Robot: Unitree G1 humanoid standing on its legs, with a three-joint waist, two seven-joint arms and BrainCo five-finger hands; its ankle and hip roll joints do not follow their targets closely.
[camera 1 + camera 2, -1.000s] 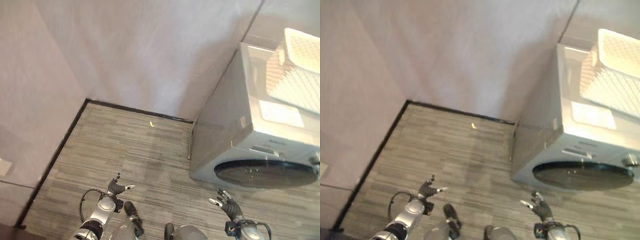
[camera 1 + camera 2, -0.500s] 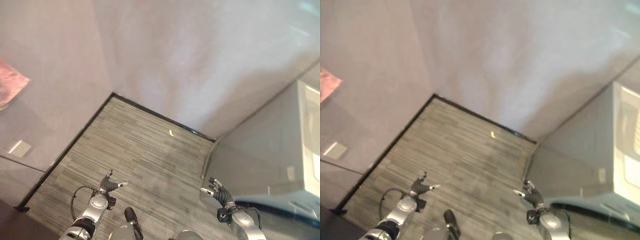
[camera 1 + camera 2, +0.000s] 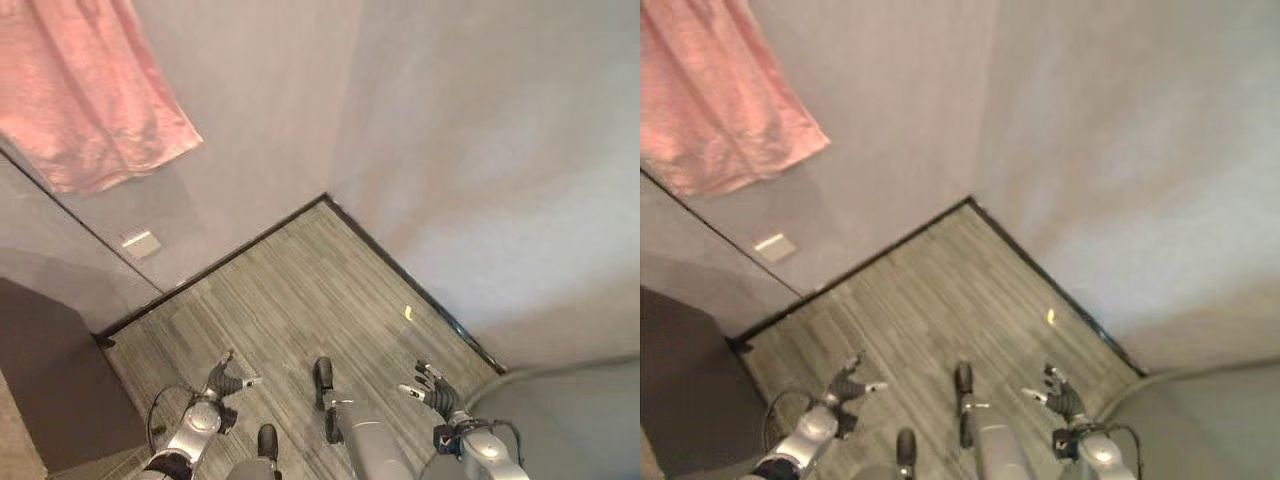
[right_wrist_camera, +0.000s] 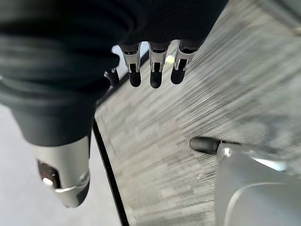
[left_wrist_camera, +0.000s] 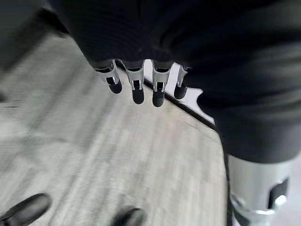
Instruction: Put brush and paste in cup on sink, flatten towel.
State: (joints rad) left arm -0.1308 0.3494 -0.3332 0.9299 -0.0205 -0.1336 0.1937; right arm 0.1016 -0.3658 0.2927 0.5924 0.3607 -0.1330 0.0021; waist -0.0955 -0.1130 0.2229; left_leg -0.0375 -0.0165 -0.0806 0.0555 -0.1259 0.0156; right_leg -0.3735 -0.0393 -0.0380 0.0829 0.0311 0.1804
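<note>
A pink towel [image 3: 85, 95] hangs in loose folds against the grey wall at the upper left; it appears too in the right eye view [image 3: 715, 100]. My left hand [image 3: 228, 380] hovers low over the striped floor at the lower left, fingers relaxed and holding nothing. Its fingers [image 5: 137, 89] point out over bare floor in the left wrist view. At the lower right my right hand [image 3: 432, 391] is also open and empty, its fingers [image 4: 155, 75] spread above the floor.
Grey walls meet in a corner [image 3: 325, 197] ahead, edged by a black skirting strip. A dark cabinet side [image 3: 50, 370] stands at the left. A wall socket plate [image 3: 140, 243] sits low on the left wall. A small yellow scrap [image 3: 408, 313] lies on the floor.
The camera has swung left: the washing machine now shows only its side at the lower right and the pink towel has come partly into view at the upper left. Both hands stay open and low.
</note>
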